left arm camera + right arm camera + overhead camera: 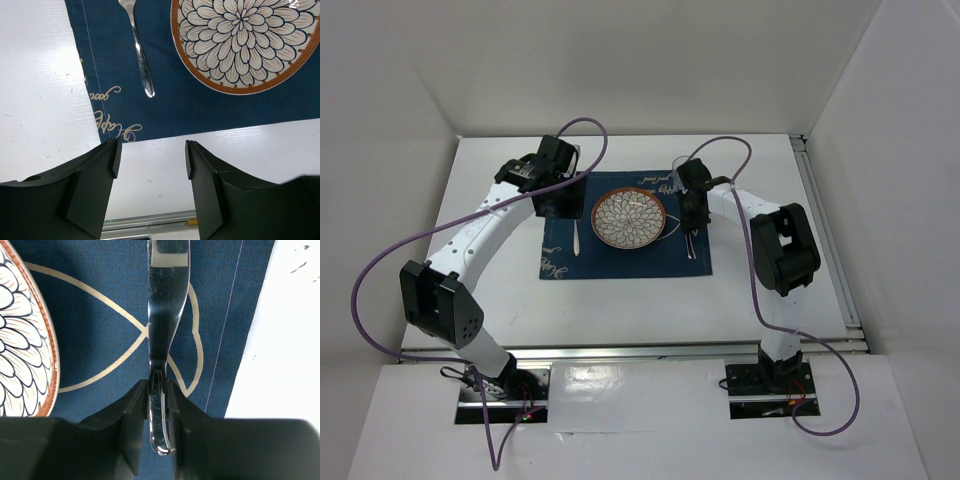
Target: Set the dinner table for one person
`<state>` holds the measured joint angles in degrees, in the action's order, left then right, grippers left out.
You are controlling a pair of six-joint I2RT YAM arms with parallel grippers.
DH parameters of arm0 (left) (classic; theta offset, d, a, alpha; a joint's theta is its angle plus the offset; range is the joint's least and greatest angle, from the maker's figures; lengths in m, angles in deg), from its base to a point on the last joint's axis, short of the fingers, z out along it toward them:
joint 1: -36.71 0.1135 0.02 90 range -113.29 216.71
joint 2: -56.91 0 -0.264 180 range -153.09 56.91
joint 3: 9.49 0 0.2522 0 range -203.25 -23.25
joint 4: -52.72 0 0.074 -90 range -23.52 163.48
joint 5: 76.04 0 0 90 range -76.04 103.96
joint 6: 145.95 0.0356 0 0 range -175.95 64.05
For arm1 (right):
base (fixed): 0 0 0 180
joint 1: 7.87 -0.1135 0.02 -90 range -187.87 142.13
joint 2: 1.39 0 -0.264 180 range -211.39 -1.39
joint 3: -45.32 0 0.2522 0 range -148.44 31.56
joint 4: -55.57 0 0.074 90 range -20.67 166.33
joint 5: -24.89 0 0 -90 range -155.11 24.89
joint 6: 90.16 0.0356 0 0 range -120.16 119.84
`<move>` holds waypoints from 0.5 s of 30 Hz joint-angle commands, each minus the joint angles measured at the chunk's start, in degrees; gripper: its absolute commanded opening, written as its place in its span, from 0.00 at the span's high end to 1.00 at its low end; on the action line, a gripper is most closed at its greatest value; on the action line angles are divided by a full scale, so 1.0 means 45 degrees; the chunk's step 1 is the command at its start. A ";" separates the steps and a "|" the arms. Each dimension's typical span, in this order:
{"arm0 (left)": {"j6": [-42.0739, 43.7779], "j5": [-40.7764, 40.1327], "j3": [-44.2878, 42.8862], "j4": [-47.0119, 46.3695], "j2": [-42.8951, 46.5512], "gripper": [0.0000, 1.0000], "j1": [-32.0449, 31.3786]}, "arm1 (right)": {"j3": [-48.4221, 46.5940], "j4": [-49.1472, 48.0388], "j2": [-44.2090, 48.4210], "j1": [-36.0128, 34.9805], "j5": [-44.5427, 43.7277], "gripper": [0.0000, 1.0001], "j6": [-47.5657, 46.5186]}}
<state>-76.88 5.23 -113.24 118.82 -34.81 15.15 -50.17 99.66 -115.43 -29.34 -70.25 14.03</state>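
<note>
The left gripper hung with its two dark fingers spread wide and nothing between them, over the left side of a dark blue placemat printed with cream script. On the left part of that cloth lay a silver utensil, its handle end pointing toward the open fingers and its head cut off by the frame in the left wrist view. Just beside it, apart from it, sat a round plate with a petal pattern and an orange-brown rim, in the middle of the mat.

Right of the plate, the right gripper had its fingers loosening around the handle of a knife – the bright blade ran out ahead of the fingers over the mat's cream looped line, between the plate's rim and the cloth's stitched right hem. Whether the blade touched the cloth could not be told.

The dinner table – plain, white and flat – lay beneath it all, with the mat near its centre and both arms reaching in from its near edge
</note>
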 commanded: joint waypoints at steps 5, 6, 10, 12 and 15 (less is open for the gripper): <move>0.0276 -0.0130 -0.0196 0.0088 0.0694 0.29 0.0065 | -0.0860 -0.0372 0.0750 -0.0090 -0.0028 0.56 0.0361; 0.0276 -0.0130 -0.0196 0.0088 0.0695 0.29 0.0065 | -0.0860 -0.0217 0.0887 -0.0091 -0.0028 0.54 0.0361; 0.0276 0.0007 -0.0196 0.0088 0.0812 0.29 0.0065 | -0.0860 0.0097 0.1727 -0.0365 -0.0165 0.44 0.0615; 0.0276 0.0007 -0.0196 0.0088 0.0949 0.29 0.0065 | -0.0744 0.0505 0.2330 -0.0598 -0.0301 0.44 0.0771; 0.0158 0.0124 -0.0196 0.0088 0.1241 0.29 0.0065 | -0.0743 0.1109 0.3383 -0.0599 -0.0536 0.42 0.1200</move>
<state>-76.90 5.27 -113.24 119.04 -32.27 15.15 -51.33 101.76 -108.08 -31.33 -70.97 17.29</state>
